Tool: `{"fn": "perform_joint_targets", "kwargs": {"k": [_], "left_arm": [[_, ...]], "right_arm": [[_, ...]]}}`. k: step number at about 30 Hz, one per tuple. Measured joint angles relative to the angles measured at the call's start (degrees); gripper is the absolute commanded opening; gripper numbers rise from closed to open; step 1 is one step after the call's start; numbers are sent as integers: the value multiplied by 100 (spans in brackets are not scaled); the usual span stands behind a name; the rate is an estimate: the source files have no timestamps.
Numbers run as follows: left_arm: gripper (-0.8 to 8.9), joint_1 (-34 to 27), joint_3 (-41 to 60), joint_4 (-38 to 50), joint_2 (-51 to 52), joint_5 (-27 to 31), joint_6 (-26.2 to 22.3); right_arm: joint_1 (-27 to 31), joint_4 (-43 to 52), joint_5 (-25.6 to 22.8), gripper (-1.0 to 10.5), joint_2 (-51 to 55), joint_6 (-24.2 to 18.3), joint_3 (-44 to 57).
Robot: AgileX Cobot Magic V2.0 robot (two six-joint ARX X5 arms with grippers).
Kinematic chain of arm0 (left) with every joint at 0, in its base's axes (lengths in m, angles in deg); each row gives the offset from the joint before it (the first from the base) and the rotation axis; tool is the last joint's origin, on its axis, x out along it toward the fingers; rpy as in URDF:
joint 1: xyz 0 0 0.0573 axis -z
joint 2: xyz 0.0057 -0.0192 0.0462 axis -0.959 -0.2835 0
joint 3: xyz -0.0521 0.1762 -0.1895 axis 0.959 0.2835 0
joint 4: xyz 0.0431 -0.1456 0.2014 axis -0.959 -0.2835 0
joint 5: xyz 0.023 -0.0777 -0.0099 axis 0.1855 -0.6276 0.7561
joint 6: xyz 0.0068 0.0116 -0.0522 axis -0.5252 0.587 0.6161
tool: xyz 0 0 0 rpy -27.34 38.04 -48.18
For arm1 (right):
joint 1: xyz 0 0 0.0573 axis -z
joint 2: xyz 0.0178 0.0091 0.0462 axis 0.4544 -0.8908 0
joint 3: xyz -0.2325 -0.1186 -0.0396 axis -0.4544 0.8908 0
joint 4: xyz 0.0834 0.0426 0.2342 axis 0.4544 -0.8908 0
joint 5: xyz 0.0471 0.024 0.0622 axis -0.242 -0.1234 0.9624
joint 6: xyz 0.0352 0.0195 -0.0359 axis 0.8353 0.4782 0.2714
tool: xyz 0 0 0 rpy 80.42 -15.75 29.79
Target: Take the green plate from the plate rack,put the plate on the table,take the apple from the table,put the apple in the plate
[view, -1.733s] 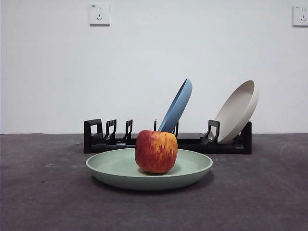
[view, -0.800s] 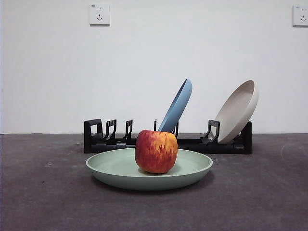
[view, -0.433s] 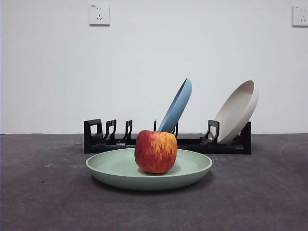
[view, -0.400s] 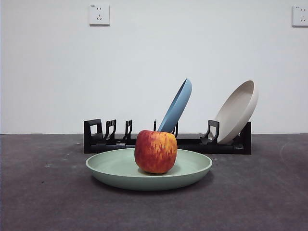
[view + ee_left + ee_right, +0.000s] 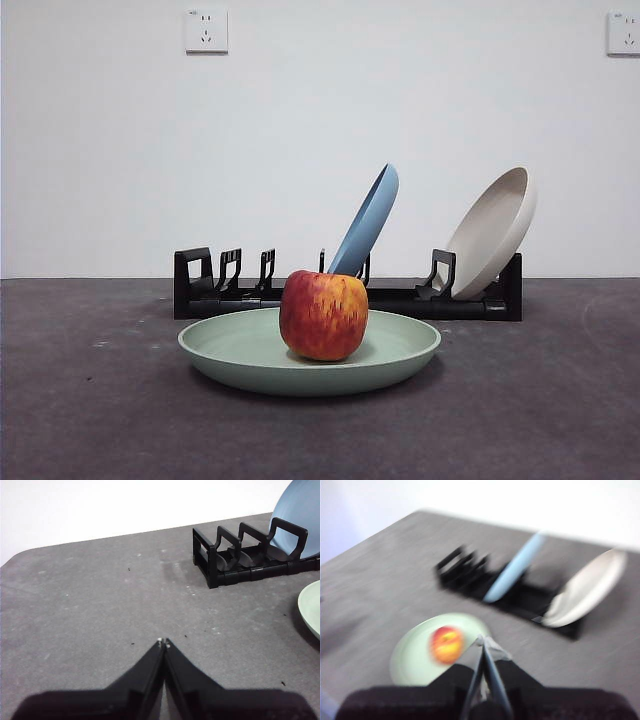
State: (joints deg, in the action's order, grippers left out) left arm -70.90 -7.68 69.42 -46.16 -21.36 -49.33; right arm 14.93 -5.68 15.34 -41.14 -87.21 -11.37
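Nearest in the front view lies a broad strip of bare table [image 5: 90, 420], open on both sides of the green plate [image 5: 400, 350], which rests flat with its rim clear all round. The apple [image 5: 323, 314] sits upright in the plate, about at its middle, touching nothing else. Behind the plate, close to its far rim but apart from it, the plate rack [image 5: 220, 285] runs across the table; its left slots stand vacant, a blue plate [image 5: 368, 220] leans rightward in a middle slot, and a beige plate [image 5: 495, 228] leans at the right end. Neither arm enters the front view. The left gripper [image 5: 163, 642] hangs over bare table off the rack's end, well apart from the plate's edge, its jaws pressed together with nothing between them. The right gripper [image 5: 482, 642] is high above and back from the plate in a blurred picture; its jaws look closed tip to tip and carry nothing.
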Motion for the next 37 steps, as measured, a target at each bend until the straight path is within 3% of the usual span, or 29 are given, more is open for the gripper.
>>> {"fn": "perform_joint_targets", "kwargs": {"k": [5, 12, 22, 37], "left_arm": [[-3, 0, 0, 0, 0, 0, 0], [-3, 0, 0, 0, 0, 0, 0], [-3, 0, 0, 0, 0, 0, 0], [-3, 0, 0, 0, 0, 0, 22]], "right_arm": [[522, 1591, 0, 1, 990, -72, 1808], [645, 3309, -4, 1, 2146, -85, 3956], [645, 3587, -24, 1, 3032, 195, 5355], [645, 3477, -20, 1, 3222, 387, 5580]]}}
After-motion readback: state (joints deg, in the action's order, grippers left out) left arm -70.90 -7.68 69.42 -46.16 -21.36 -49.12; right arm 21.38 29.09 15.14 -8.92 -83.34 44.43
